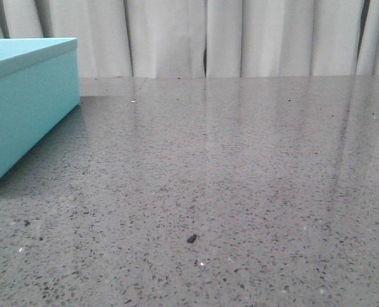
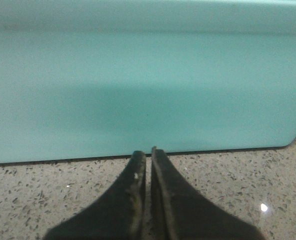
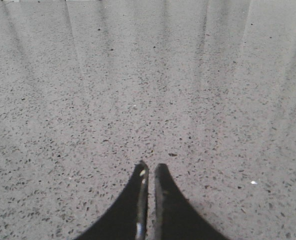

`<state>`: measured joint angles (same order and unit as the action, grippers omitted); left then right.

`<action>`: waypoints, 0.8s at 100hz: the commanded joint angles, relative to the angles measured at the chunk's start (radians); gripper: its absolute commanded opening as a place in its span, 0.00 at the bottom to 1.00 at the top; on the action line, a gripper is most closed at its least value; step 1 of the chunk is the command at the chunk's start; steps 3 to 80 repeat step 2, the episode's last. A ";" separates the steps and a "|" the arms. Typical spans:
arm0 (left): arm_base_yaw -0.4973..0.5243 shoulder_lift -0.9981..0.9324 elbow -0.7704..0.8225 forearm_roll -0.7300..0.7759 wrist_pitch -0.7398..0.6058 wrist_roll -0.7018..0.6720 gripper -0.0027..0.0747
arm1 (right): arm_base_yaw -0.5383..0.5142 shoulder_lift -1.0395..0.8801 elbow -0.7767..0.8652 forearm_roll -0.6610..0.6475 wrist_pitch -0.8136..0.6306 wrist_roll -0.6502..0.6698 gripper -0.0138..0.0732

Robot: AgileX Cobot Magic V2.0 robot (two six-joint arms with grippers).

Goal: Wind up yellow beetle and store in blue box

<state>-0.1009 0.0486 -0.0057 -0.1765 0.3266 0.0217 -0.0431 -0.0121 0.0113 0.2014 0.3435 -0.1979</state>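
Observation:
The blue box (image 1: 23, 109) stands at the far left of the grey speckled table in the front view, lid on. In the left wrist view its flat turquoise side (image 2: 148, 85) fills most of the picture, just beyond my left gripper (image 2: 148, 152), which is shut and empty, low over the table. My right gripper (image 3: 149, 167) is shut and empty over bare table. The yellow beetle is out of view in all frames. Neither gripper shows in the front view.
The grey speckled tabletop (image 1: 240, 179) stretches to a white curtain (image 1: 240, 38) at the back. A small dark speck (image 1: 192, 238) lies on the table near the front middle.

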 commanded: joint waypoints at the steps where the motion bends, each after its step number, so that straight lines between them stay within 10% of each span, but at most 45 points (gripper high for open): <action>1: 0.002 0.010 0.044 -0.017 -0.038 -0.009 0.01 | -0.005 -0.002 0.027 0.005 -0.032 -0.008 0.10; 80: 0.002 0.010 0.044 -0.017 -0.038 -0.009 0.01 | -0.005 -0.002 0.027 0.005 -0.032 -0.008 0.10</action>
